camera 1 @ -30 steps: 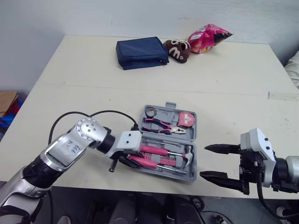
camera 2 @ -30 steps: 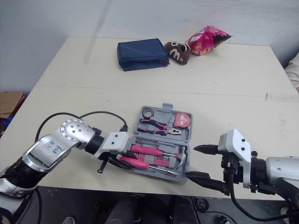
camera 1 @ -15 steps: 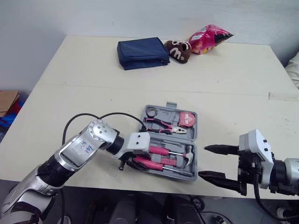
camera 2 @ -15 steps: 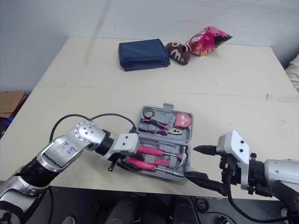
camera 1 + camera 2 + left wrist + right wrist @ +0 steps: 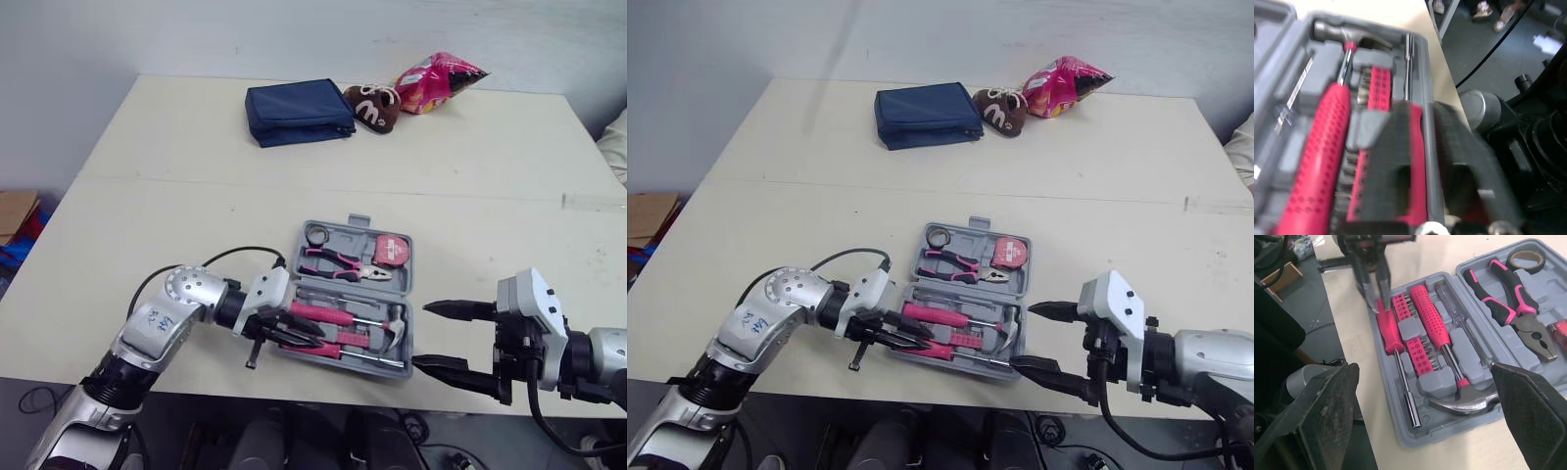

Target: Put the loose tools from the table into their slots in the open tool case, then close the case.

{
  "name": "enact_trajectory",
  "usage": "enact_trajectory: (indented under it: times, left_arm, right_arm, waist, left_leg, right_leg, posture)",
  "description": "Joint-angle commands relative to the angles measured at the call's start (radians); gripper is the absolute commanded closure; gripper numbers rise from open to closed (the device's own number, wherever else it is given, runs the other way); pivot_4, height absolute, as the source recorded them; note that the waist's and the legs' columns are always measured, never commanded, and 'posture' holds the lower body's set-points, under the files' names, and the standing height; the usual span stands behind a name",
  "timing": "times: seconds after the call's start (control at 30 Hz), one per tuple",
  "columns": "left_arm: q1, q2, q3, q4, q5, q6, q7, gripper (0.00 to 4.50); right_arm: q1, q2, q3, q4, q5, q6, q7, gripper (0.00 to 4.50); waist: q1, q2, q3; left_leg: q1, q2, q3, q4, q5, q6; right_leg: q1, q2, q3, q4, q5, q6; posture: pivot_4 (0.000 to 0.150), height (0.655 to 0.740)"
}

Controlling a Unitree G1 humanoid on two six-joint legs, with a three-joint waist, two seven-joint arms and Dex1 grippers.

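Your left arm has dropped its elbow toward the cream surface [image 5: 157,215] since half a second ago, and its pincer [image 5: 299,333] has slid back to the near-left corner of the open grey plastic tool case [image 5: 357,221]. Your right pincer [image 5: 423,335] has hardly shifted.

You have the left pincer's black fingers [image 5: 1386,166] nearly shut over the butt end of the pink-handled driver [image 5: 1387,330]. That driver lies in the front-most slot of the near half, its steel shaft running toward the case's right end. Whether the fingers actually press on the handle, you cannot tell.

Your right pincer is spread wide and hovers just off the case's near-right corner, over the front edge of the surface, apart from the case.

Beside the driver sits a pink strip of bits [image 5: 1415,345], then the hammer with a dimpled pink grip [image 5: 1442,345], its steel head at the right end. A slim clear-handled screwdriver [image 5: 1454,313] lies next to the hammer. The far half holds pliers with pink and black handles [image 5: 1508,303], a small roll of tape [image 5: 1524,257] in the left corner and a pink tape measure [image 5: 392,250] on the right.

Well behind the case, near the far edge, lie a navy fabric pouch [image 5: 297,111], a brown plush toy [image 5: 372,103] and a pink snack bag [image 5: 436,78].
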Motion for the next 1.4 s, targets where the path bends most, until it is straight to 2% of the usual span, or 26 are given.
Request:
enact_trajectory:
  times: [0.03, 0.13, 0.27, 0.37, 0.57, 0.67, 0.77, 0.9, 0.97, 1.1, 1.23, 1.33, 1.4]
  left_arm:
    - [0.000, -0.016, -0.017, 0.001, 0.029, -0.034, 0.012, 4.45]
    - [-0.004, -0.018, -0.092, 0.031, 0.137, -0.028, 0.064, 4.45]
    - [0.028, 0.038, -0.200, 0.037, 0.290, -0.091, 0.073, 4.45]
    - [0.012, 0.048, -0.223, 0.069, 0.326, -0.086, 0.083, 4.45]
    - [-0.008, 0.046, -0.236, 0.065, 0.318, -0.121, 0.051, 4.45]
    - [-0.011, 0.022, -0.183, 0.035, 0.236, -0.102, 0.036, 4.45]
    - [0.006, 0.025, -0.043, -0.019, 0.101, -0.031, 0.053, 4.45]
    - [0.043, 0.082, 0.160, -0.085, -0.093, 0.126, 0.056, 4.45]
    - [0.057, 0.112, 0.243, -0.088, -0.141, 0.185, 0.083, 4.45]
    - [0.062, 0.156, 0.324, 0.009, -0.084, 0.163, 0.153, 4.45]
    - [-0.025, 0.110, 0.226, 0.214, 0.080, 0.003, 0.207, 4.45]
    - [-0.080, 0.066, 0.171, 0.329, 0.140, -0.090, 0.187, 4.50]
    - [-0.106, 0.031, 0.149, 0.366, 0.150, -0.105, 0.178, 4.50]
  right_arm:
    - [-0.010, 0.000, -0.011, -0.006, 0.010, -0.011, 0.005, 0.00]
    - [-0.018, -0.002, -0.006, -0.003, 0.011, -0.010, 0.004, 0.00]
    - [-0.025, 0.002, -0.002, -0.004, 0.016, -0.005, -0.006, 0.00]
    - [-0.019, 0.010, -0.012, -0.001, 0.024, 0.000, -0.013, 0.00]
    - [-0.024, 0.004, -0.012, 0.006, 0.019, -0.005, -0.016, 0.00]
    - [-0.023, 0.006, -0.012, 0.010, 0.011, -0.010, -0.016, 0.00]
    - [-0.020, 0.011, -0.037, 0.016, 0.014, -0.011, -0.026, 0.00]
    - [-0.004, 0.018, -0.092, 0.034, 0.028, -0.002, -0.035, 0.00]
    - [0.009, 0.020, -0.113, 0.050, 0.017, -0.005, -0.030, 0.00]
    - [-0.018, 0.033, -0.036, 0.151, -0.137, -0.065, -0.076, 0.00]
    - [-0.092, 0.018, 0.141, 0.326, -0.358, -0.167, -0.087, 0.00]
    - [-0.144, 0.029, 0.208, 0.401, -0.400, -0.199, -0.045, 0.86]
    - [-0.188, 0.040, 0.281, 0.439, -0.451, -0.231, -0.026, 1.90]
  waist:
    - [0.000, 0.000, 0.000]
    - [0.001, 0.000, 0.000]
    - [0.001, 0.001, -0.002]
    - [0.001, 0.005, -0.008]
    - [-0.001, 0.010, -0.012]
    - [0.000, 0.010, -0.012]
    - [-0.004, 0.010, -0.012]
    - [-0.004, 0.009, -0.010]
    - [-0.003, 0.009, -0.010]
    - [-0.002, 0.009, -0.010]
    - [0.003, 0.009, -0.010]
    - [0.002, 0.009, -0.010]
    - [-0.002, 0.009, -0.010]
  left_leg:
    - [0.000, 0.000, 0.000, 0.000, 0.000, 0.000]
    - [0.000, -0.001, 0.000, 0.000, 0.000, 0.001]
    - [0.004, -0.001, 0.000, -0.001, -0.001, 0.001]
    - [0.007, 0.000, -0.002, -0.001, -0.002, 0.002]
    - [0.007, 0.000, -0.002, -0.001, -0.003, 0.003]
    - [0.010, 0.000, -0.002, -0.001, -0.003, 0.003]
    - [0.009, 0.000, -0.002, -0.001, -0.003, 0.003]
    - [0.004, 0.000, -0.003, 0.000, -0.002, 0.002]
    - [0.004, 0.000, -0.003, 0.000, -0.002, 0.002]
    - [0.004, -0.002, -0.003, 0.000, -0.002, 0.003]
    - [0.004, -0.005, -0.002, 0.000, -0.002, 0.005]
    - [0.001, -0.005, -0.001, -0.001, -0.002, 0.006]
    - [-0.001, -0.005, 0.001, -0.002, -0.002, 0.006]
  right_leg:
    - [0.000, 0.000, 0.000, 0.000, 0.000, 0.000]
    - [0.000, -0.001, 0.000, 0.000, 0.000, 0.000]
    - [0.005, -0.001, 0.000, -0.002, 0.000, 0.000]
    - [0.010, -0.001, -0.001, -0.009, 0.000, 0.001]
    - [0.012, -0.007, -0.001, -0.009, 0.001, 0.001]
    - [0.012, -0.007, -0.001, -0.010, 0.001, 0.001]
    - [0.011, -0.007, -0.001, -0.010, 0.001, 0.001]
    - [0.007, -0.006, -0.002, -0.008, 0.001, 0.001]
    - [0.007, -0.006, -0.003, -0.008, 0.001, 0.002]
    - [0.008, -0.006, -0.003, -0.009, 0.002, 0.003]
    - [0.008, -0.005, -0.002, -0.010, 0.003, 0.005]
    - [0.005, -0.005, -0.002, -0.008, 0.003, 0.006]
    - [0.002, -0.004, -0.001, -0.007, 0.003, 0.006]
  posture:
    - [0.150, 0.7400]
    - [0.150, 0.7400]
    - [0.150, 0.7400]
    - [0.150, 0.7400]
    - [0.150, 0.7400]
    - [0.150, 0.7400]
    - [0.150, 0.7400]
    - [0.150, 0.7400]
    - [0.150, 0.7400]
    - [0.150, 0.7400]
    - [0.150, 0.7400]
    - [0.150, 0.7400]
    - [0.150, 0.7400]
